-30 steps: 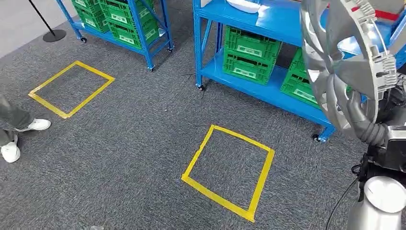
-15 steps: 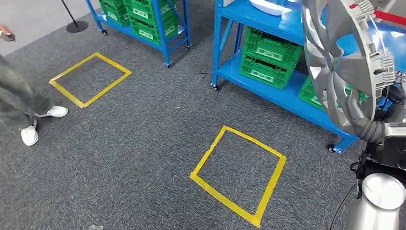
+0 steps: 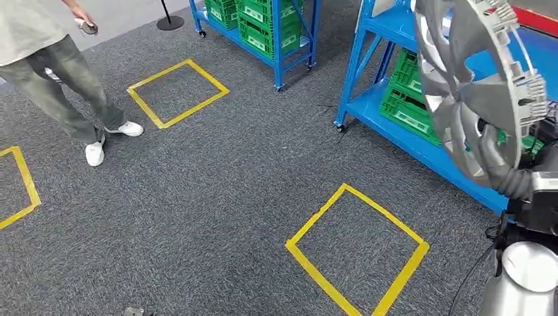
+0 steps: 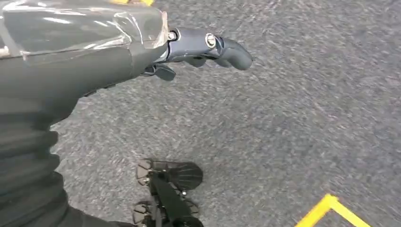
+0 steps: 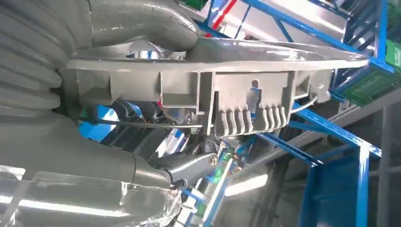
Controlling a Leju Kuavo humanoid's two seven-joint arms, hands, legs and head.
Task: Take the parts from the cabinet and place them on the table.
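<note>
A large silver wheel cover (image 3: pixel 480 85) stands on edge at the right of the head view, held up in front of the blue cabinet (image 3: pixel 428 145). My right hand (image 3: pixel 492 158) grips its lower rim. In the right wrist view the thumb (image 5: pixel 142 23) presses on the wheel cover's rim (image 5: pixel 246 52), with the clips of its back side facing the camera. My left hand (image 4: pixel 156 52) hangs over the grey carpet, holding nothing, its fingers (image 4: pixel 222 47) stretched out.
Green crates (image 3: pixel 411 99) fill the cabinet's lower shelves, and a second blue rack (image 3: pixel 276 26) stands farther back. Yellow tape squares (image 3: pixel 358 250) (image 3: pixel 177 92) mark the carpet. A person (image 3: pixel 59 72) stands at the far left, holding a small dark thing.
The whole view has swung: cabinets and tape squares slid right, and the person came into full view at the left. The wheel cover stays held in my right hand.
</note>
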